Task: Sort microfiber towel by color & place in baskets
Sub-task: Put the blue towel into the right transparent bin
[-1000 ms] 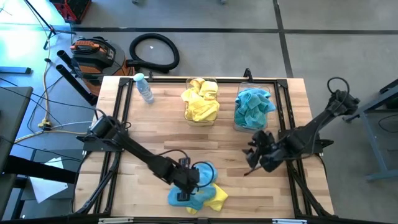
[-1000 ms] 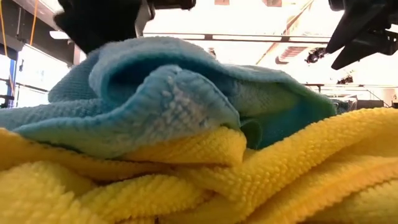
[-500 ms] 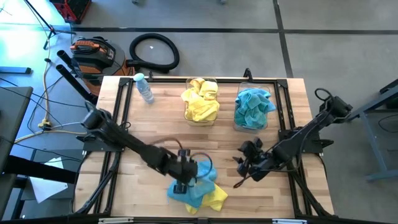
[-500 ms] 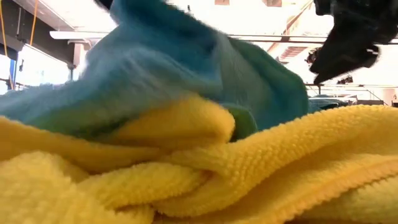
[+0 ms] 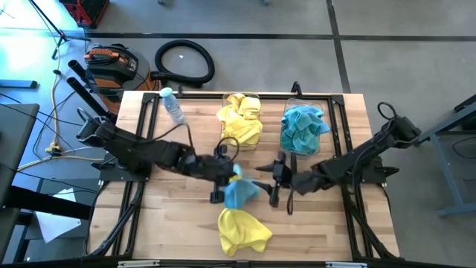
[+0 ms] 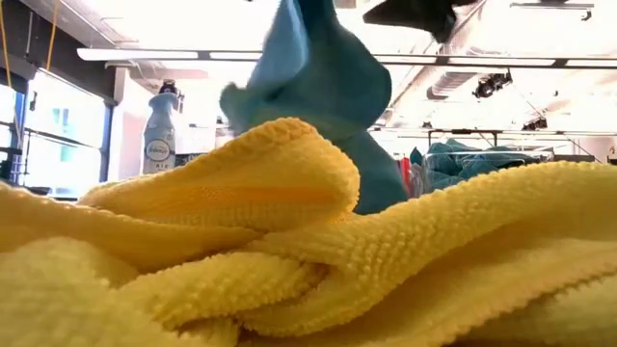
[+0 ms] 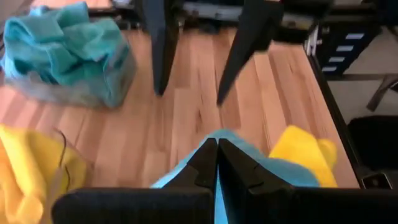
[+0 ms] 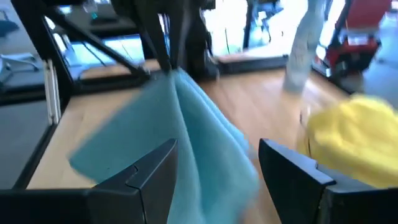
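My left gripper [image 5: 232, 176] is shut on a teal-blue towel [image 5: 240, 190] above the table's middle; the same towel [image 6: 318, 87] hangs high in the low view. My right gripper [image 5: 272, 183] is open and level, just to the towel's right, its fingers pointing at it without touching. A yellow towel [image 5: 242, 231] lies crumpled on the table near the near edge. At the far side stand two clear baskets, one with yellow towels [image 5: 239, 120] and one with teal-blue towels [image 5: 303, 128]. My left gripper pinches the teal-blue towel between its two fingers at a bunched top part [image 8: 175, 76]. The fingers [image 8: 166, 43] come from the left, pointing right. The towel hangs slack below them, apart from the yellow towel; one layer or several, I cannot tell.
A small clear bottle with a blue cap [image 5: 172, 105] stands at the table's far left corner. Bare wood lies between the hanging towel and the baskets and along the table's left half. A black frame [image 5: 146, 119] borders the table edges.
My left gripper has risen and moved from the pile at the near edge toward the table's middle, carrying the teal-blue towel. The towel has come off the yellow one, which stays on the table. My right gripper has moved left toward the hanging towel.
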Tool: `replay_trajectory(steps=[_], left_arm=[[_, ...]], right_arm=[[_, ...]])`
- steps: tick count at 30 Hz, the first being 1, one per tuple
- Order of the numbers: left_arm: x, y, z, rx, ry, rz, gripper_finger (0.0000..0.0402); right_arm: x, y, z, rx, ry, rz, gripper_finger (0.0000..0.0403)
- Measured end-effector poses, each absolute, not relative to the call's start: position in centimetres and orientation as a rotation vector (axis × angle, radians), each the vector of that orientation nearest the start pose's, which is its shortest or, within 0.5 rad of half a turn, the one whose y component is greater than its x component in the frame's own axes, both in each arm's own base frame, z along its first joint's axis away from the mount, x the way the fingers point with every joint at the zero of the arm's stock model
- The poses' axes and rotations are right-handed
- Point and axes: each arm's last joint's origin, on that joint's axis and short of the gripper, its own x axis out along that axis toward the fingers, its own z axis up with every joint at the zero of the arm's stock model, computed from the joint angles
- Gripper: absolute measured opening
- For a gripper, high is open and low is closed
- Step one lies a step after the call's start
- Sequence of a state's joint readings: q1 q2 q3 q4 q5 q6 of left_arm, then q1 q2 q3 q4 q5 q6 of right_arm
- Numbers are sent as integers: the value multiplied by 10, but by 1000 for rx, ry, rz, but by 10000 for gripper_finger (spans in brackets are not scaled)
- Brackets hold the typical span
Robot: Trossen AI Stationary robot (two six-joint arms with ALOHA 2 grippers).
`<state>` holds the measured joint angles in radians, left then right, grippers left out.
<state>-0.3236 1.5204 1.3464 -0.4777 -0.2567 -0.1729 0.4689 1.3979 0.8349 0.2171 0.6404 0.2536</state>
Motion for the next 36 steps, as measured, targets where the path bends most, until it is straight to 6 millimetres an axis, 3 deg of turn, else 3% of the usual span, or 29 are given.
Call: replay_trajectory(steps=[8, 17, 21, 31, 36], left_arm=[[331, -74, 330, 20, 577, -9, 0], [337, -59, 334, 18, 526, 18, 0], [336, -58, 333, 13, 544, 22, 0], [326, -70, 313, -15, 702, 5, 0], [320, -74, 294, 4, 773, -9, 0]], right_arm=[[292, 88, 258, 103, 227, -166, 220], [312, 76, 233, 97, 297, -125, 220], [313, 79, 226, 108, 340, -67, 220], [306, 78, 200, 173, 569, -136, 220], [321, 82, 170, 133, 605, -124, 220]])
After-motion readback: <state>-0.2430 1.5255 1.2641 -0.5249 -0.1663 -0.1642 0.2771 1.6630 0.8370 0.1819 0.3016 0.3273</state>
